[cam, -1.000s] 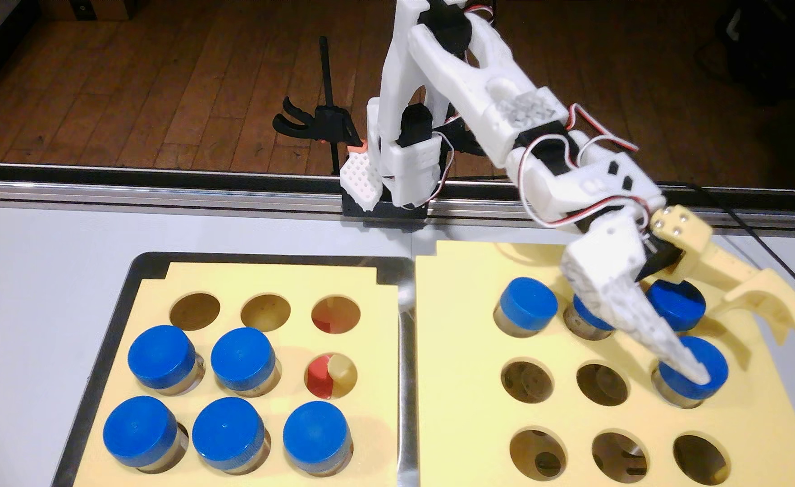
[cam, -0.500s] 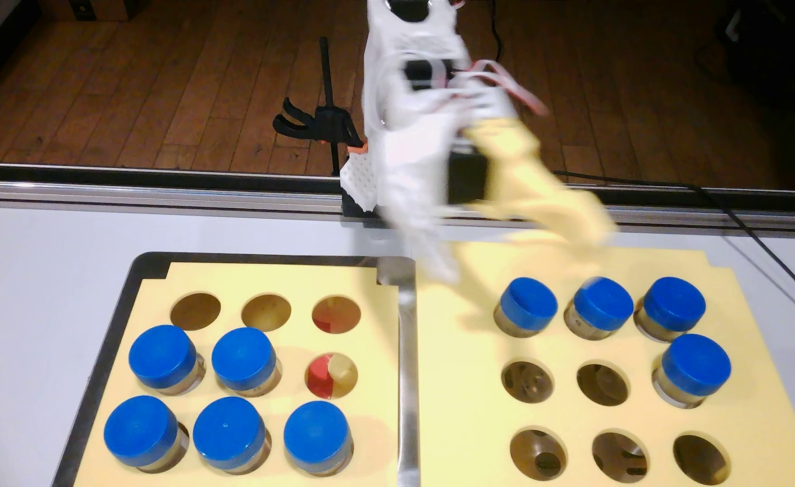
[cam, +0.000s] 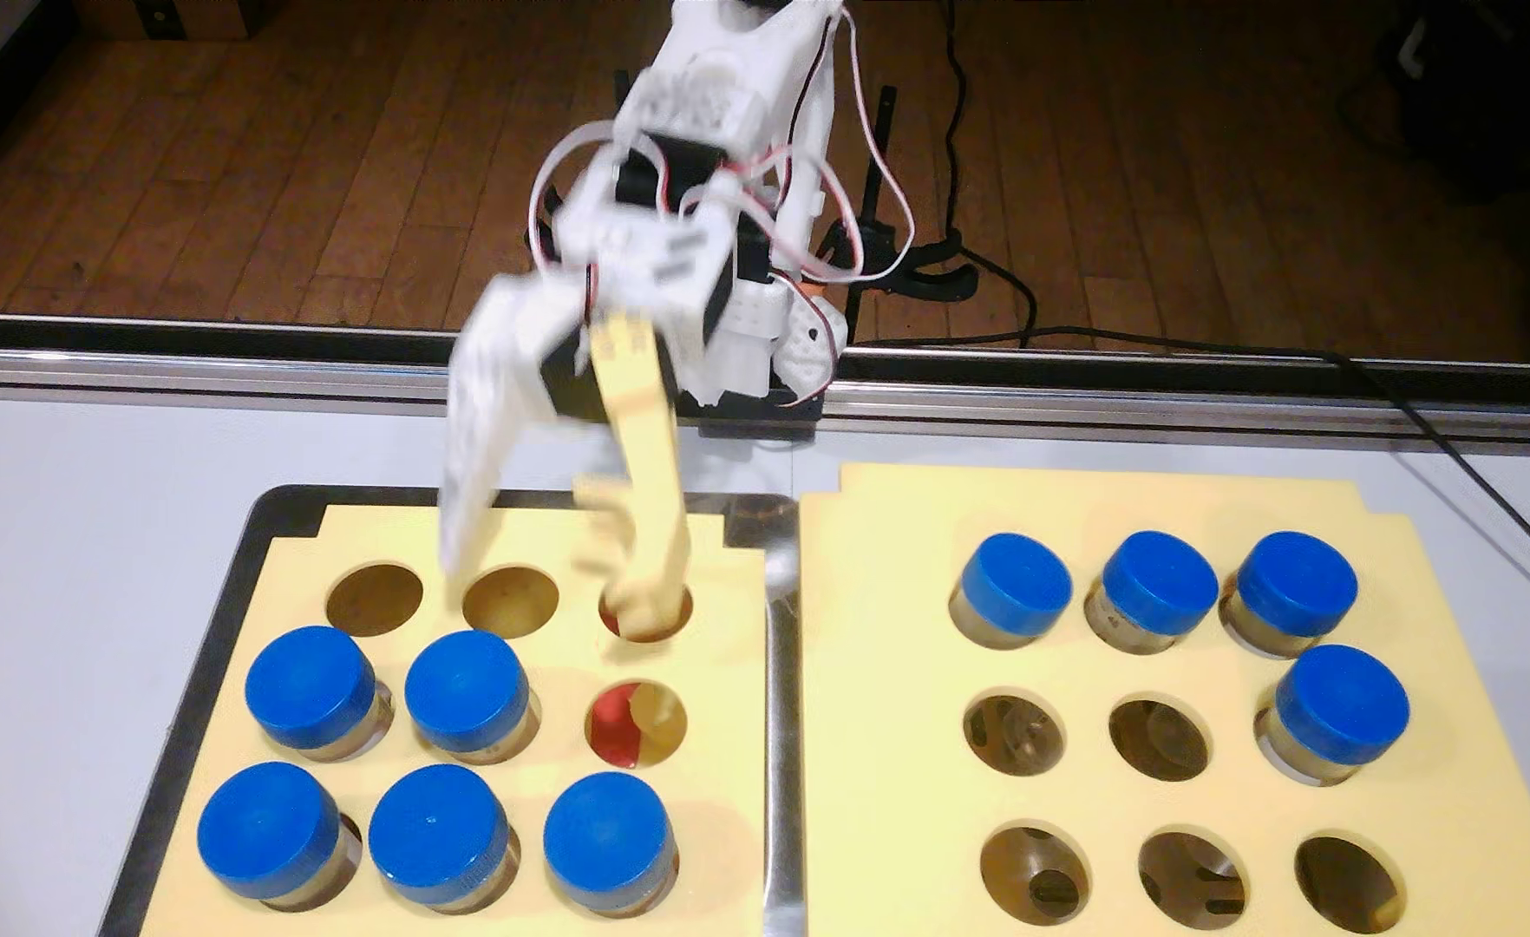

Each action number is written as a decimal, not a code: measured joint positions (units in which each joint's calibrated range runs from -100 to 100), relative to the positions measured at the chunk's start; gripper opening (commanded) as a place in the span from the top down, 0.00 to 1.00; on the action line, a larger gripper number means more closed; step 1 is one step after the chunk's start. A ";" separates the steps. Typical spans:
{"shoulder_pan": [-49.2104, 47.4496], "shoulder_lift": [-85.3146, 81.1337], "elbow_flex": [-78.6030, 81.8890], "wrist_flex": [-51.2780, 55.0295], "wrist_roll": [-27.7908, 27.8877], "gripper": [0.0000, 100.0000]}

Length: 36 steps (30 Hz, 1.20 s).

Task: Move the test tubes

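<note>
Progress: four test tubes (cam: 1162, 586) stand in the right rack (cam: 906, 721), filling its far row and the right-hand hole of the middle row. Five holes there are vacant. Five test tubes sit in the left rack (cam: 554, 532), two in the middle row and three in the near row. The gripper (cam: 550, 590) hangs over the left rack's vacant far row, fingers spread apart and holding nothing. Judged status: roughly half transferred; five tubes left.
</note>
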<state>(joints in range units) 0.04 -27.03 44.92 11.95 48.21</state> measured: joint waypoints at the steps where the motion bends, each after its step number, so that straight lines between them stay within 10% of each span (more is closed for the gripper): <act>1: 0.18 0.85 0.00 -0.10 0.00 0.66; 28: 0.79 21.78 -20.05 -3.47 -0.20 0.87; 36: 1.14 13.81 -33.16 13.87 0.15 0.87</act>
<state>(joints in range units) 1.19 -13.22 11.76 25.82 48.37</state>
